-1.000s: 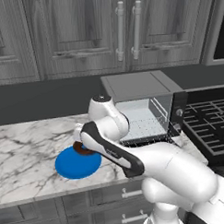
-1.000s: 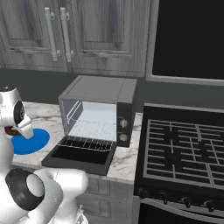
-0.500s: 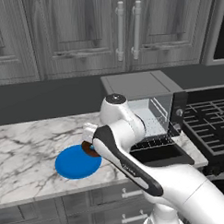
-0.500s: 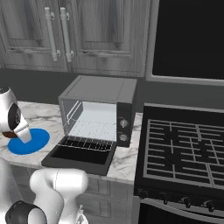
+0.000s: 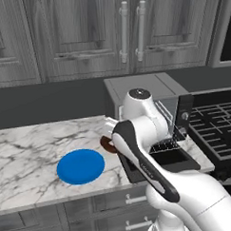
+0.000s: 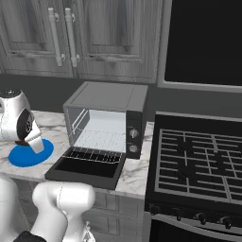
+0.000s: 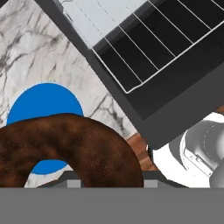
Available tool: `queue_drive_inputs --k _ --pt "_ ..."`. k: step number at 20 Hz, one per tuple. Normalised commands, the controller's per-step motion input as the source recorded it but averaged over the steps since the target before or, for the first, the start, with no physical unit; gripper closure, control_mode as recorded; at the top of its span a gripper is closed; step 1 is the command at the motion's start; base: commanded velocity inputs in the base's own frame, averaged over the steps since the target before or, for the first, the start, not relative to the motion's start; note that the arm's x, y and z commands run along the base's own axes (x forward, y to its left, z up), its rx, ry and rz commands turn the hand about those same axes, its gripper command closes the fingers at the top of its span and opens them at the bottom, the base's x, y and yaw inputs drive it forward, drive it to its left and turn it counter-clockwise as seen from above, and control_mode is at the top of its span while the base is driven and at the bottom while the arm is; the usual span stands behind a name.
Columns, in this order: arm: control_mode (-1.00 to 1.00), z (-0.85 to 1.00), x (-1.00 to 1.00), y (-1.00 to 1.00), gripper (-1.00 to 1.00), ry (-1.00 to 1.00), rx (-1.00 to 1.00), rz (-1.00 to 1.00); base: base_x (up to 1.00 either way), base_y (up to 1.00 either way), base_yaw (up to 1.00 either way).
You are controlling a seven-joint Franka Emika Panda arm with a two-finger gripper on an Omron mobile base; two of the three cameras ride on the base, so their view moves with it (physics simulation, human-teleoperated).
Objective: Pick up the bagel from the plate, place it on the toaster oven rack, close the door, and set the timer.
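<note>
The bagel (image 7: pixel 65 148) is off the plate (image 5: pixel 81 166) and held up in the air, clamped between the fingers, whose tips show on either side of its right limb in the hand view. From the left base camera a small brown arc of the bagel (image 5: pixel 107 144) shows just left of the arm's forearm, between the plate and the toaster oven's open door (image 5: pixel 162 160), above the marble desk (image 5: pixel 28 154). Being a ring, it has no real long axis; in the hand view it hangs with its hole facing the camera, so the flat of the ring lies roughly square to the fingers, and blue plate shows through the hole. Its exact tilt against the desk cannot be read from the base views.

The plate lies flat and bare on the desk, left of the oven. The toaster oven (image 6: pixel 106 120) stands with its door (image 6: pixel 87 168) dropped down flat toward the front edge of the desk. The toaster oven rack (image 6: pixel 97 153), a pale wire grid, is drawn partway out over the door; in the hand view the rack (image 7: pixel 148 48) sits in the upper right, beyond the bagel. The stove (image 6: pixel 198 163) stands just right of the oven.
</note>
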Motion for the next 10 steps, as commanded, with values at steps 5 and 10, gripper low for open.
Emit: queue_drive_inputs --k 5,10 --pt "-1.0 0.0 0.0 -0.44 1.0 -0.05 0.0 -0.01 0.0 0.0 0.0" --pt "-1.0 0.0 0.0 -0.3 1.0 0.0 -0.06 0.05 0.0 0.0 0.0"
